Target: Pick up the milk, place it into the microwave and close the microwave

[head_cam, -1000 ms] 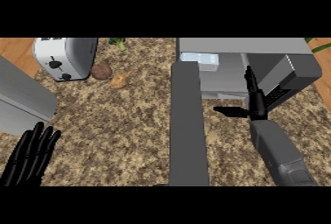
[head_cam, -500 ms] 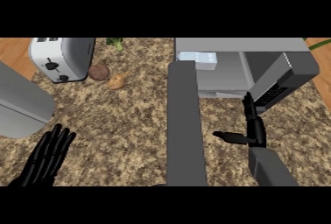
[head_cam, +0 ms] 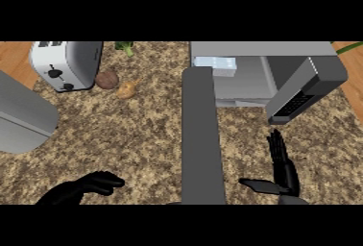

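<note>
The milk (head_cam: 215,65), a pale blue-white carton, stands inside the microwave (head_cam: 264,49) at the back left of its cavity. The microwave door (head_cam: 202,139) is swung wide open and juts toward me as a long grey slab. My right hand (head_cam: 282,169) is open, fingers straight and pointing toward the microwave's keypad side (head_cam: 294,103), thumb out to the left. It sits right of the door and touches nothing. My left hand (head_cam: 86,188) is low on the left, fingers curled, holding nothing.
A silver toaster (head_cam: 64,65) stands at the back left, with a brown potato (head_cam: 106,79), a tan onion (head_cam: 127,89) and a green vegetable (head_cam: 126,47) beside it. A large grey object (head_cam: 21,117) lies at the left edge. The counter (head_cam: 120,134) is speckled brown.
My right hand has drawn back from the microwave front toward me, still open. My left hand has moved right and curled its fingers.
</note>
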Robot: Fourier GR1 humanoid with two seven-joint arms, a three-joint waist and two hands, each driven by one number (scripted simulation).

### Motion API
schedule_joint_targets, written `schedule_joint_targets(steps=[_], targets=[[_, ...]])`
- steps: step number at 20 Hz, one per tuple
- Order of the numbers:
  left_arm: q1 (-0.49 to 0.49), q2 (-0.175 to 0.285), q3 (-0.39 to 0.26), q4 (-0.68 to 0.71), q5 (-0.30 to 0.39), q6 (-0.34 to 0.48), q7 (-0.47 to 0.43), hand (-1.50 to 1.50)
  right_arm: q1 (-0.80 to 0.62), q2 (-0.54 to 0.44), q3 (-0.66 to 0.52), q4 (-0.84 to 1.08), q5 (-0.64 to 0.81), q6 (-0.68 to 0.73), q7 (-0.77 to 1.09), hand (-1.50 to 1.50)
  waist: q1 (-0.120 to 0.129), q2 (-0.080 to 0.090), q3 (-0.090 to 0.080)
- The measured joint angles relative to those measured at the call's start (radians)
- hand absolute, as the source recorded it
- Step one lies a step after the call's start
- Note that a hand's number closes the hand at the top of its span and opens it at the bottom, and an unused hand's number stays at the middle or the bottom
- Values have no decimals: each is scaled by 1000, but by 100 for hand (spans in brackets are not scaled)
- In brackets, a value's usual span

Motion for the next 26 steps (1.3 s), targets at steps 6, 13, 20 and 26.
schedule_joint_targets(steps=[6,13,20,26], targets=[[-97,-28,-55,98,-46,7,12,150,171,-14,34,-203,-38,79,9,-150,1,1,0],[-260,-50,-113,234,-93,-12,54,150,364,-19,71,-421,-67,124,38,-150,-1,3,0],[-385,-65,-215,401,-127,-49,75,150,503,-53,79,-513,-89,150,21,-150,-5,3,1],[-500,-67,-377,558,-185,80,10,150,598,-76,97,-635,-114,166,31,-150,-8,3,1]])
